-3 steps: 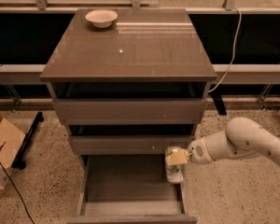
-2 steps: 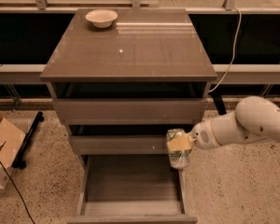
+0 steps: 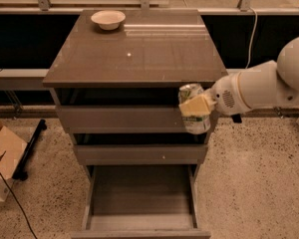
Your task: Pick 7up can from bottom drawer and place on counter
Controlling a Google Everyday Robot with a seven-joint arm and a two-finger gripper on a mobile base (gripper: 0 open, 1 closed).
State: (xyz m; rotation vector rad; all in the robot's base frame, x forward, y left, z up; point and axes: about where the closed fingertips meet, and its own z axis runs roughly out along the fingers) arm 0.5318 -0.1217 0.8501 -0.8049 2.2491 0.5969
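Holding the 7up can (image 3: 198,124) clamped between its yellowish fingers, our gripper (image 3: 193,105) hangs just right of the frame's middle, level with the top drawer front and close under the front right corner of the counter (image 3: 139,54). The can is well above the bottom drawer (image 3: 139,195), which stands pulled out at the bottom of the frame with nothing showing inside, so we judge the pick done and the carry up to the counter the step in hand. The can's top sits about level with the counter's overhanging lip, so we think the next move calls for a rise clear of that edge before any shift inward, or the can may knock the corner. We would then set it down upright on the bare front area, well apart from the white bowl (image 3: 108,19) at the upper left.
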